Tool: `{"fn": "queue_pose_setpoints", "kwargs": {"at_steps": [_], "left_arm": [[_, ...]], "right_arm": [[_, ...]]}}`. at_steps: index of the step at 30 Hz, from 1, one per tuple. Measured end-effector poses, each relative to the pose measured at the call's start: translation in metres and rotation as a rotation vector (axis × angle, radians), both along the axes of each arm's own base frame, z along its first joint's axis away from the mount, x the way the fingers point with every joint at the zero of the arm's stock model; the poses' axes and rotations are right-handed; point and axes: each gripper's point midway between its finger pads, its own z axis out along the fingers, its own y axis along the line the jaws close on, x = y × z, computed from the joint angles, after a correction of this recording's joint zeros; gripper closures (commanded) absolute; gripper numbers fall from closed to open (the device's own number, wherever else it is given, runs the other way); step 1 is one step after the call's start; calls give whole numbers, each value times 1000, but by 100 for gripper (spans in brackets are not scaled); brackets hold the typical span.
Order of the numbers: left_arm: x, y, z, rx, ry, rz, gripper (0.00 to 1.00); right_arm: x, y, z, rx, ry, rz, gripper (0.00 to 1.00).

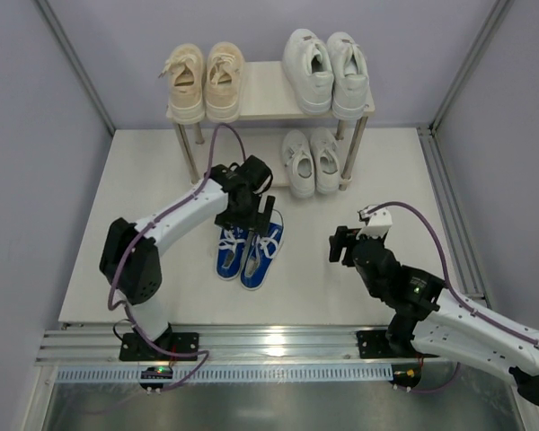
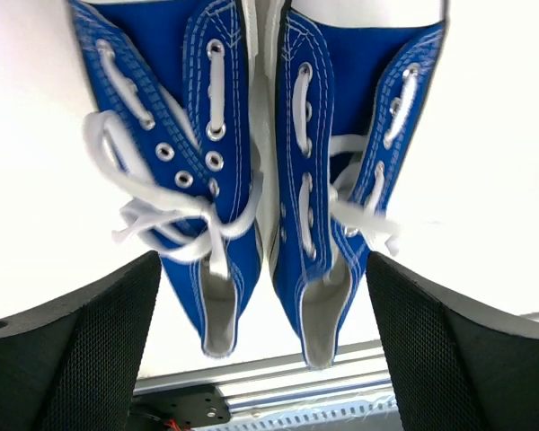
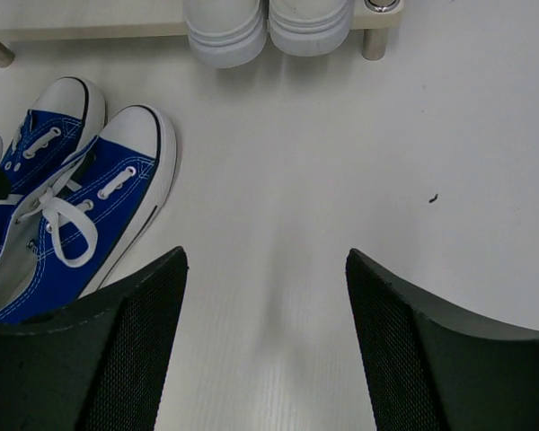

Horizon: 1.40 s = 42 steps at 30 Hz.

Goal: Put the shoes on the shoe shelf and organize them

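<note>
Alignment matters most: the left pincer (image 2: 262, 269), spread wide, straddles the small blue canvas sneakers with white laces (image 1: 250, 251), side by side on the white counter (image 1: 395, 180), so lower evenly and squeeze both outer sides together. Beyond, the pale wooden two-tier shelf (image 1: 265, 90) likely takes them beside the smaller white pair (image 1: 310, 162). From its base the left arm (image 1: 175, 220) reaches forward, wrist pointing down.

You had the left arm stretched forward and inward from its base, wrist bent down, so that the left hand (image 1: 259, 218) pointed downward with its two fingers (image 2: 81, 350) spread wide. Your right arm lay low, angled in from the right. The right hand (image 1: 340, 244) likewise stood open, its fingers (image 3: 431, 350) well apart.
</note>
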Motion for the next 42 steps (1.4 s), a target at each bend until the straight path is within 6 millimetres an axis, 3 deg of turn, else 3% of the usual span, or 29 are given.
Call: {"fn": "queue_pose_setpoints", "kwargs": {"at_steps": [4, 7, 11, 23, 27, 35, 42], "left_arm": [[0, 7, 44, -57, -129, 9, 2], [-2, 15, 59, -76, -191, 16, 7], [-7, 18, 45, -59, -167, -7, 16], [-24, 18, -21, -38, -170, 0, 22], [-17, 14, -18, -61, -245, 16, 24], [-4, -15, -2, -114, -388, 3, 25], [3, -11, -6, -51, -425, 26, 25]], "right_arm": [[1, 2, -6, -26, 16, -1, 26], [2, 1, -7, -34, 15, -9, 26], [4, 1, -9, -43, 14, -17, 26], [8, 5, -12, -55, 17, -23, 26], [9, 7, -12, -56, 13, -21, 26], [10, 8, -12, -56, 11, -20, 27], [9, 7, -7, -39, -1, -22, 26]]}}
